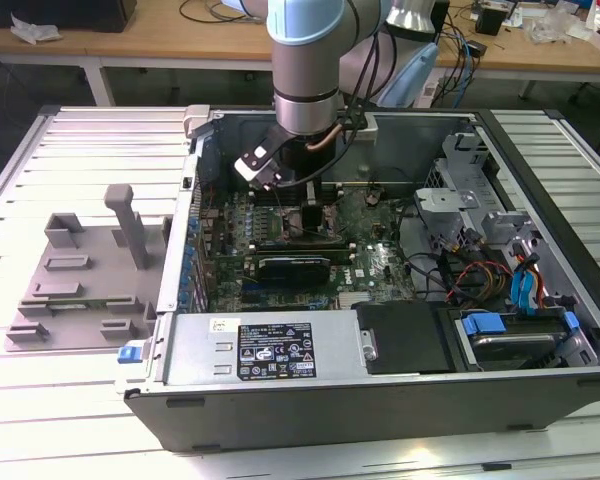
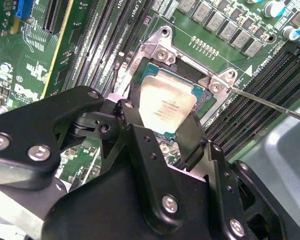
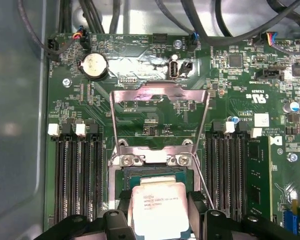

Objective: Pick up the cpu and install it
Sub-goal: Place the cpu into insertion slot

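1. Gripper (image 2: 165,117) is down inside the open computer case (image 1: 380,400), over the motherboard (image 1: 370,260).
2. Jaws part open, clamped on the cpu (image 2: 167,102); one black finger (image 2: 190,137) on each of two opposite edges, silver top facing up.
3. Cpu sits directly over the socket (image 3: 150,173). From both wrist views I judge it just above the seat or barely entering it. Contact underneath is hidden, so I cannot tell which.
4. Load plate (image 3: 160,96) is swung open and lies back toward the far side of the board. The thin retention lever (image 2: 270,104) angles out just beside one finger.
5. Memory slots (image 3: 77,175) flank the socket on both sides.
6. Risks, as I read them:
   - Chip lowered slightly rotated or off-centre would ride on the socket frame; pressing then could bend contacts.
   - Tilt in the grip would seat one edge first and jam it.
   - Finger beside the lever could snag the wire while opening or lifting.
   - Fingers opened before the chip is seated would let it drop skewed.
   - Edge-only grip on smooth metal could slip.
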You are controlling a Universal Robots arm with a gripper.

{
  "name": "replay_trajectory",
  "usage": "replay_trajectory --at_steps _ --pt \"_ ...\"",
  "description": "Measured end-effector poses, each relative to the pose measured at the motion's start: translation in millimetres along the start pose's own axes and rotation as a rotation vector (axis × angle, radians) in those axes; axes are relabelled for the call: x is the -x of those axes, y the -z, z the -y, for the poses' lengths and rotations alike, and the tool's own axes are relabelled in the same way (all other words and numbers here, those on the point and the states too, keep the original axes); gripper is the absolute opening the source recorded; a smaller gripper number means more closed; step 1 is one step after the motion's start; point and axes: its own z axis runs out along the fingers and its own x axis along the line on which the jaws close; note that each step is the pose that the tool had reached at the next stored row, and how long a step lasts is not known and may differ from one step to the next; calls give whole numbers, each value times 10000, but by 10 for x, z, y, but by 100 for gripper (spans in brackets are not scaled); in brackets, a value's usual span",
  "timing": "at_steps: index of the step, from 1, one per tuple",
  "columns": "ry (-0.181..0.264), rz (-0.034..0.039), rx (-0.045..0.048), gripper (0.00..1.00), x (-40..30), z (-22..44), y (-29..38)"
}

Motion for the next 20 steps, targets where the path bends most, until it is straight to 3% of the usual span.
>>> replay_trajectory --at_steps 2,6,11,18,20 --pt "-317 -9 -14 53 -1 -1 -1" --pt "-372 -136 -23 53 -1 -1 -1" --pt "-384 -140 -23 53 -1 -35 -4" --pt "-386 -138 -24 53 -2 -35 -10" --pt "-386 -139 -24 61 -2 -35 -11"
